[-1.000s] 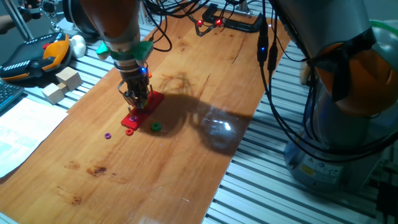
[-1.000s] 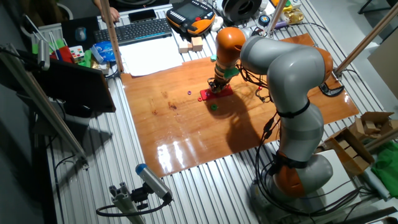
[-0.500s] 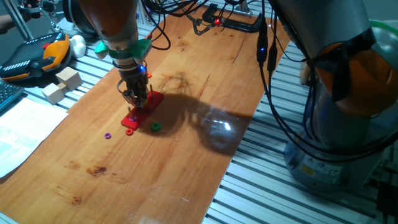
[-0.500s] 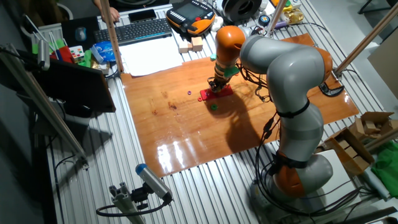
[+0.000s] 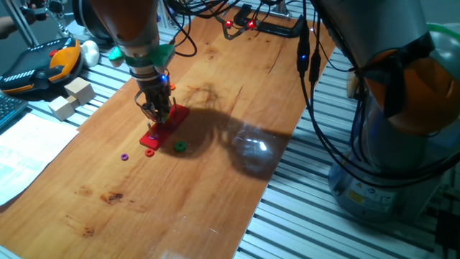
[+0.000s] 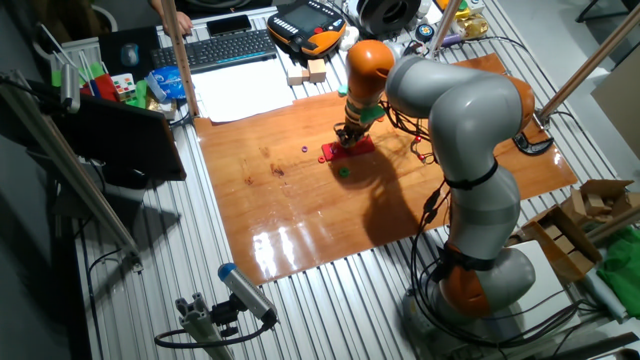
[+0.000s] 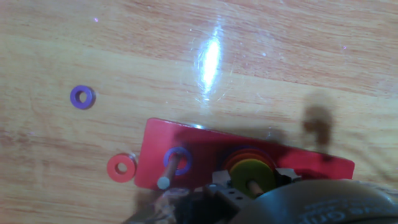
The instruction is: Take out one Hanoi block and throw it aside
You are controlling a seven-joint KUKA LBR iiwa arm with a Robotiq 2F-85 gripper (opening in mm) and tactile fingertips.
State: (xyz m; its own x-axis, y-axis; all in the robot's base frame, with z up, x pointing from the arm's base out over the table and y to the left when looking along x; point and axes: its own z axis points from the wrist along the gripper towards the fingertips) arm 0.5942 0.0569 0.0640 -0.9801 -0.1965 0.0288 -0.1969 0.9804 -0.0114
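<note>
The red Hanoi base (image 5: pixel 153 137) (image 6: pixel 361 146) (image 7: pixel 205 155) lies on the wooden table. In the hand view a yellow ring (image 7: pixel 252 171) tops a stack of orange and red rings on one peg. A second peg (image 7: pixel 168 174) carries a blue ring. My gripper (image 5: pixel 159 117) (image 6: pixel 343 138) (image 7: pixel 252 182) stands straight over the base, its fingers (image 7: pixel 219 182) close against both sides of the yellow ring, with the peg still through its hole. The green ring (image 5: pixel 180 147) (image 6: pixel 343 171) lies loose beside the base.
A small purple ring (image 7: pixel 82 97) (image 5: pixel 125 156) and a red ring (image 7: pixel 121 167) (image 5: pixel 149 152) lie loose on the table near the base's end. Wooden blocks (image 5: pixel 72 97), a teach pendant (image 5: pixel 43 65), paper (image 6: pixel 245 92) and a keyboard (image 6: pixel 225 47) sit beyond the table edge.
My gripper has risen slightly above the red base. The loose rings and the base have not moved.
</note>
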